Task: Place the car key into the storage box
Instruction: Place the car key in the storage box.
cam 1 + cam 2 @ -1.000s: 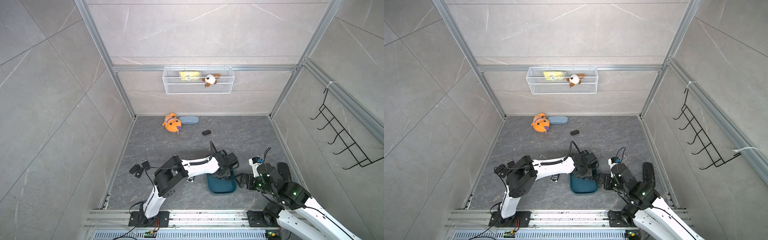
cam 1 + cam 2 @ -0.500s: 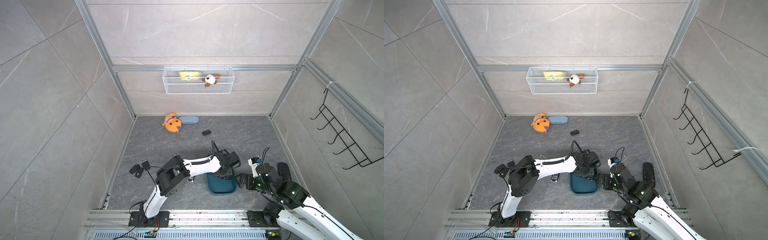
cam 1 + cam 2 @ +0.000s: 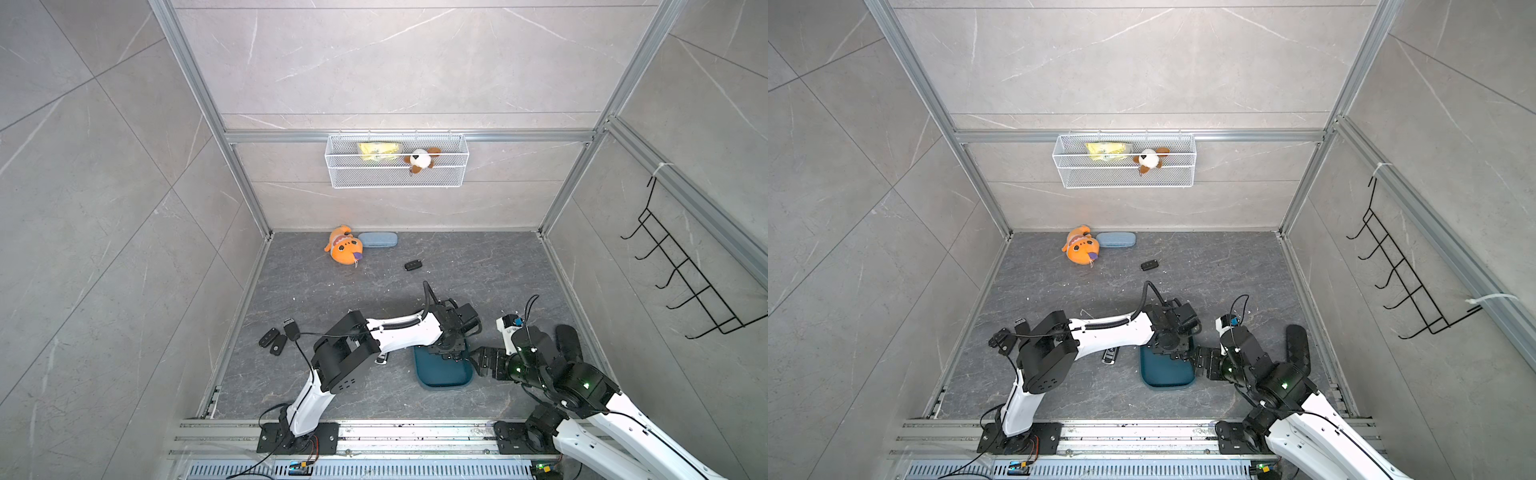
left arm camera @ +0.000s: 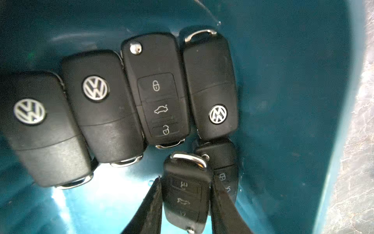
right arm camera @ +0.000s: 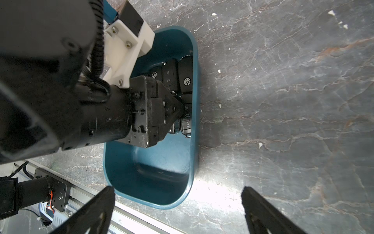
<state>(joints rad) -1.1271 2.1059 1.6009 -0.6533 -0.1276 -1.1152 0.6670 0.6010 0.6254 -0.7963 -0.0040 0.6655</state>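
Observation:
The storage box [image 3: 442,372] [image 3: 1167,374] is a dark teal bin on the floor between the arms. My left gripper [image 4: 185,179] [image 3: 446,353] reaches down into its far end, shut on a black car key [image 4: 185,194], buttons up, just above the box floor [image 4: 293,81]. Several more black key fobs [image 4: 157,89] lie in a row under it, and another fob [image 4: 224,162] lies beside the held key. My right gripper [image 5: 178,190] [image 3: 482,359] hovers open beside the right side of the box [image 5: 149,168], with nothing between its fingers.
Loose key fobs lie on the floor: one far back [image 3: 413,265], two at the left [image 3: 274,340], one under the left arm [image 3: 1109,356]. An orange plush toy [image 3: 344,250] and a pale blue case [image 3: 377,240] sit by the back wall. A wire basket [image 3: 397,162] hangs above them.
Almost nothing differs. The left wrist has shifted slightly over the far end of the box with the key still held. The right arm has stayed in place.

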